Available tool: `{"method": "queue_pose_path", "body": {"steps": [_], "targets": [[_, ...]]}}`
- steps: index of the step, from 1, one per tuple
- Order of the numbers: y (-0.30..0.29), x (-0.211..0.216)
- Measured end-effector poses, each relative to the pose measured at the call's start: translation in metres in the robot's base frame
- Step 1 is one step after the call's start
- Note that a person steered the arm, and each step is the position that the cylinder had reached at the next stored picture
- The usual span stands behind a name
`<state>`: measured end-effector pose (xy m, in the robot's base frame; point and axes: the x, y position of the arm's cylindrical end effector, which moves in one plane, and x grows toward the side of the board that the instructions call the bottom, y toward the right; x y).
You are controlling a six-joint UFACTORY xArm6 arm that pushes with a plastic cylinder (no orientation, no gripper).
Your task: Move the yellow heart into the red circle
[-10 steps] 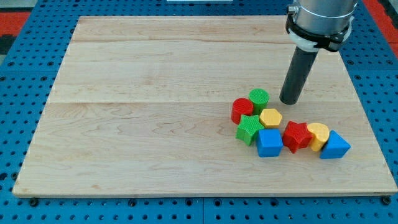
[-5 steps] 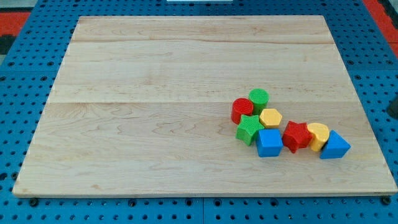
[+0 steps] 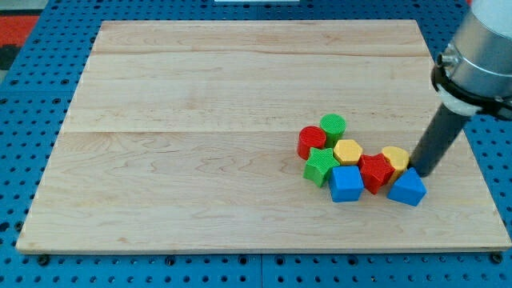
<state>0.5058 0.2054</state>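
The yellow heart (image 3: 395,158) lies at the view's lower right, touching the red star (image 3: 375,171) on its left. The red circle (image 3: 310,142) sits at the left of the cluster, beside the green circle (image 3: 334,127). My tip (image 3: 422,170) is down on the board, right against the yellow heart's right side and just above the blue triangle (image 3: 408,189). The yellow hexagon (image 3: 348,151) and the red star lie between the heart and the red circle.
A green star (image 3: 321,166) and a blue cube (image 3: 346,183) sit along the cluster's lower side. The wooden board (image 3: 200,120) lies on a blue pegboard; its right edge is close to the rod.
My rod left the spot above the yellow hexagon, went out of view, and now stands right of the heart. The yellow heart, red star and blue triangle have shifted left.
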Motion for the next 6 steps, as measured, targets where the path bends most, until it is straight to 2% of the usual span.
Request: {"method": "queue_pose_path", "body": {"steps": [2, 4, 6], "targets": [[-0.053, -0.015], [-0.043, -0.027], [-0.098, -0.027]]}}
